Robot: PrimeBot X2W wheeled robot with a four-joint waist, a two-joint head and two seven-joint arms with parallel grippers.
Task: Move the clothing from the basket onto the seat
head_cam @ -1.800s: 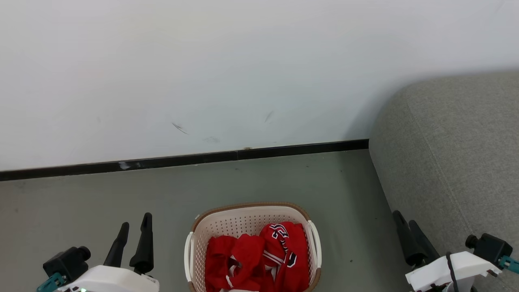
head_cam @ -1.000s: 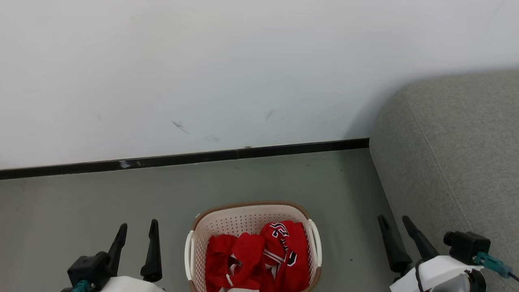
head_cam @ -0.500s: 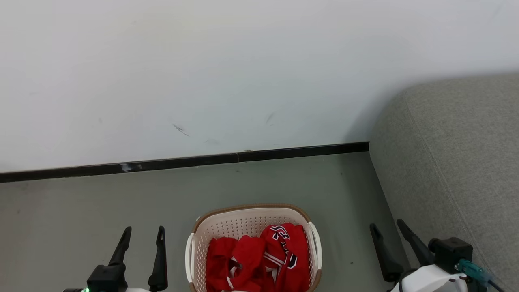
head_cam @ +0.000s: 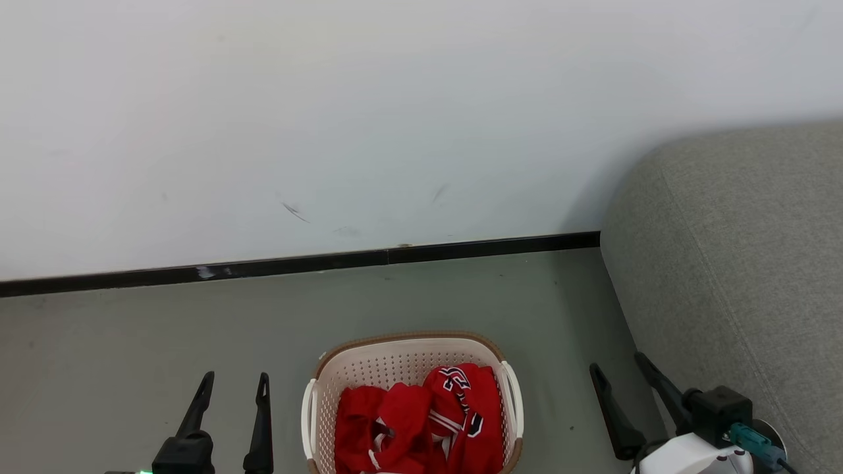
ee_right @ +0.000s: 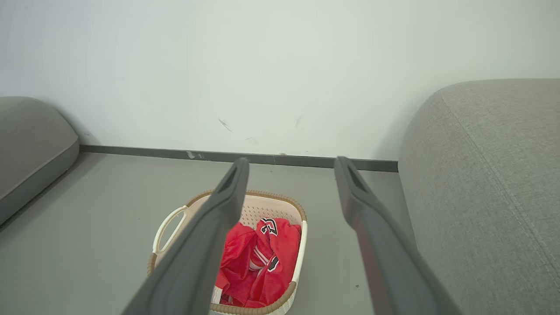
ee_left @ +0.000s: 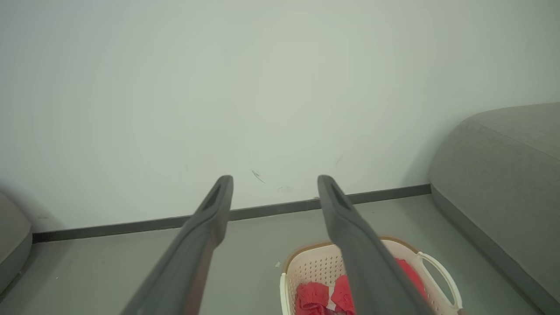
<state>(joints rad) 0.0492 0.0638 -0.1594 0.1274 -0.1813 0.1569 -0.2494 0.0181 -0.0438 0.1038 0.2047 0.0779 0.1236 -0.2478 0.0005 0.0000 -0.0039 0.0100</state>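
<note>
Clothing (head_cam: 461, 408) sits in the basket (head_cam: 408, 337) between left gripper (head_cam: 236, 376) and right gripper (head_cam: 617, 362), both spread, pointing forward.

basket (head_cam: 395, 361) near end cut off below, clothing (head_cam: 461, 408) lettering unreadable, seat (head_cam: 737, 263) cropped right

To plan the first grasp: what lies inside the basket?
Crumpled red clothing with white stripes and black-and-white lettering lies in the basket. It covers the basket's bottom, so anything under it cannot be seen.
</note>
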